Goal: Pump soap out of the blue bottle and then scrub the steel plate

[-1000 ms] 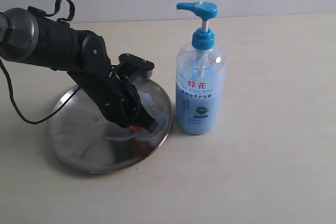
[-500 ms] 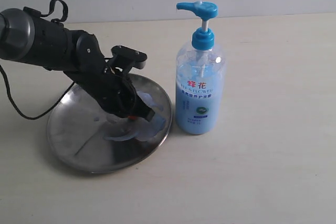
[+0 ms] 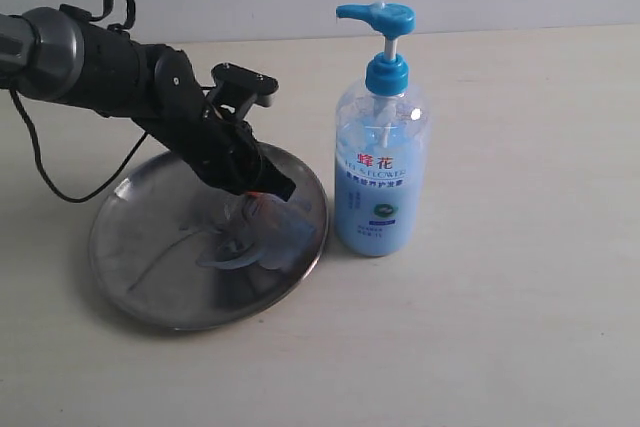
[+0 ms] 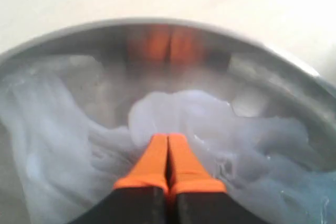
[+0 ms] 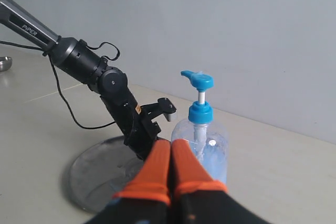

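Note:
The steel plate [image 3: 150, 247] lies on the table at the left, with the blue bottle [image 3: 380, 177] standing upright just off its right rim. Pale blue soap [image 3: 265, 239] is smeared in glossy streaks over the plate's right part. My left gripper [image 3: 265, 195] is shut, its orange fingertips down on the plate at the edge of the smear. In the left wrist view the gripper [image 4: 168, 138] touches the soap [image 4: 210, 119] inside the plate's rim [image 4: 278, 59]. My right gripper [image 5: 170, 144] is shut on nothing, held off the table, facing the bottle [image 5: 202, 145] and plate [image 5: 94, 177].
The left arm's black cable [image 3: 55, 192] loops over the table left of the plate. A small steel bowl [image 5: 4, 64] sits far off in the right wrist view. A pale wall runs along the back of the table.
The left gripper has slid back across the plate, from the right middle towards the plate's far side, leaving the soap smear spread behind it. The bottle has not moved.

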You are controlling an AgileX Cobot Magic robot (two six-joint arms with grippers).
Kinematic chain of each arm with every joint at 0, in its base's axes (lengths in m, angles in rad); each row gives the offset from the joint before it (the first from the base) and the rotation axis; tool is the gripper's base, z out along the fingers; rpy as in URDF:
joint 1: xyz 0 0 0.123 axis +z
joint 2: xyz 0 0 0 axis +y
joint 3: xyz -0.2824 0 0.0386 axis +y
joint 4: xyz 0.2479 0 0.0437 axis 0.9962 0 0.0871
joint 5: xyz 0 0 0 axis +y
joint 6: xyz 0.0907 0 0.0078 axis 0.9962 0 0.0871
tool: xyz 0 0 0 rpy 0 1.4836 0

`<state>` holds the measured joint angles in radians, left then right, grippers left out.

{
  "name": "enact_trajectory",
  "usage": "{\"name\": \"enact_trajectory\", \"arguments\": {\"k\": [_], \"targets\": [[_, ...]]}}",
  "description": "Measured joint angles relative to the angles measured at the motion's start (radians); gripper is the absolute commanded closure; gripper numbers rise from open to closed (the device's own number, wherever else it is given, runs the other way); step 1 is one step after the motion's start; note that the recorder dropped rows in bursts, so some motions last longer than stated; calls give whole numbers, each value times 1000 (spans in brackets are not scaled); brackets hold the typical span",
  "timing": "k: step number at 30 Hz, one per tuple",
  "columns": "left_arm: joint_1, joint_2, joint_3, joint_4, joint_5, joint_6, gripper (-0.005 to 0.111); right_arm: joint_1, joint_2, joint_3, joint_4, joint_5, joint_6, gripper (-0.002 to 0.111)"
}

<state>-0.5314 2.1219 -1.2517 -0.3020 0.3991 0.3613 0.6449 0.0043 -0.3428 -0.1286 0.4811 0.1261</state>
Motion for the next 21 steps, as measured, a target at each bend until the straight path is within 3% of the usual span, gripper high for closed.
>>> {"name": "enact_trajectory", "arguments": {"k": [11, 21], "targets": [[0, 46, -61, 0, -16, 3, 107, 0, 0, 0, 0, 0, 0, 108], [4, 42, -71, -147, 222, 128, 107, 0, 0, 0, 0, 0, 0, 108]]}}
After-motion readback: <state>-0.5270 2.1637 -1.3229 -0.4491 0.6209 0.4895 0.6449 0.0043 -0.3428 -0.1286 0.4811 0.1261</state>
